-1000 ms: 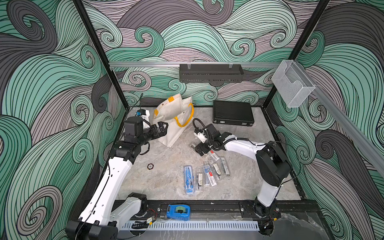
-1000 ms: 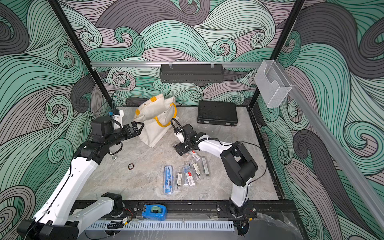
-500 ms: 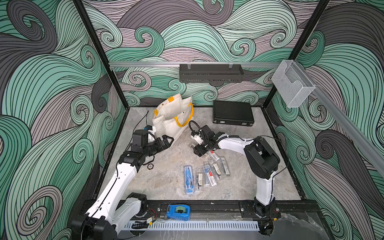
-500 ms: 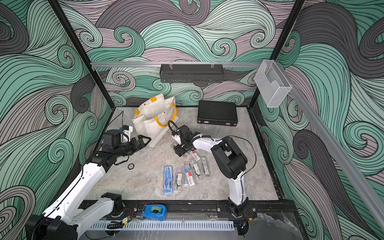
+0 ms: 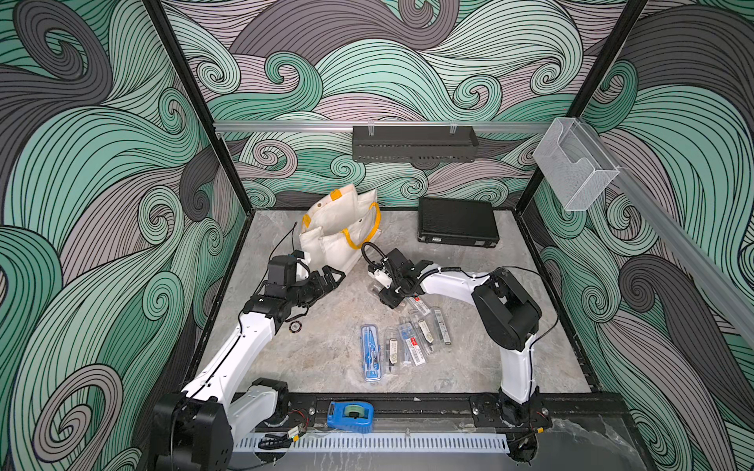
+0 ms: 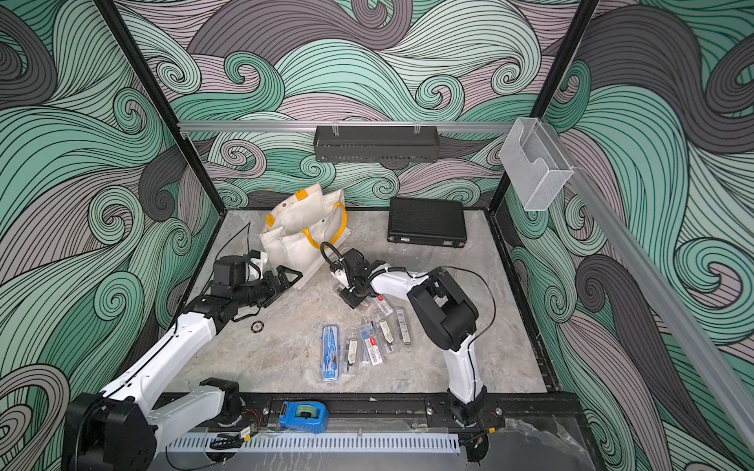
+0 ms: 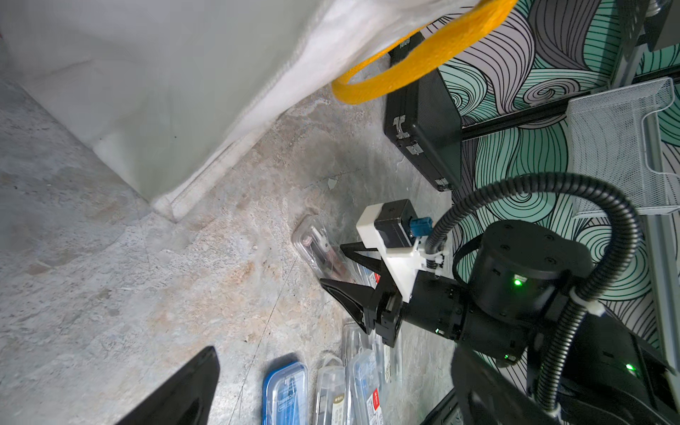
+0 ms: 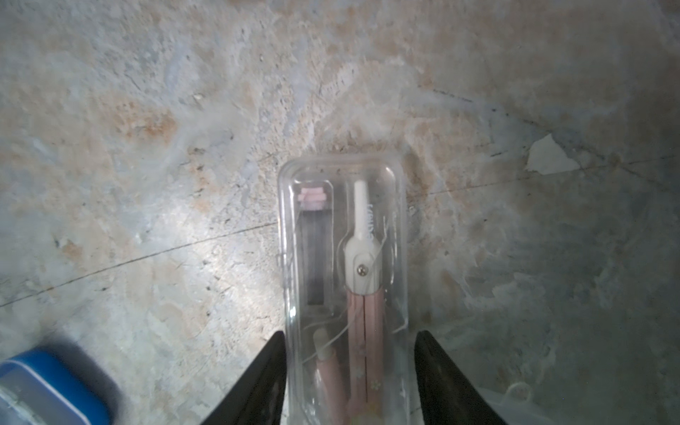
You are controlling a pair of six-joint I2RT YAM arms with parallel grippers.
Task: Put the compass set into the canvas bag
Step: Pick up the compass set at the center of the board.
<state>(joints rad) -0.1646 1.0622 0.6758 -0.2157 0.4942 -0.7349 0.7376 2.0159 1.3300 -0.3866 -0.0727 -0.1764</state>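
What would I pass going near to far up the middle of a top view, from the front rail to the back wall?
Blue tape dispenser → blue case → canvas bag → black wall shelf.

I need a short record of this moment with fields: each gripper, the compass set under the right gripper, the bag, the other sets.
left gripper: open, empty, near the base of the canvas bag
right gripper: jaws on either side of the clear compass case; grip unclear
clear compass case: flat on the table, pink compass inside
canvas bag: stands toward the back, mouth up
other sets: row toward the front, blue case at one end
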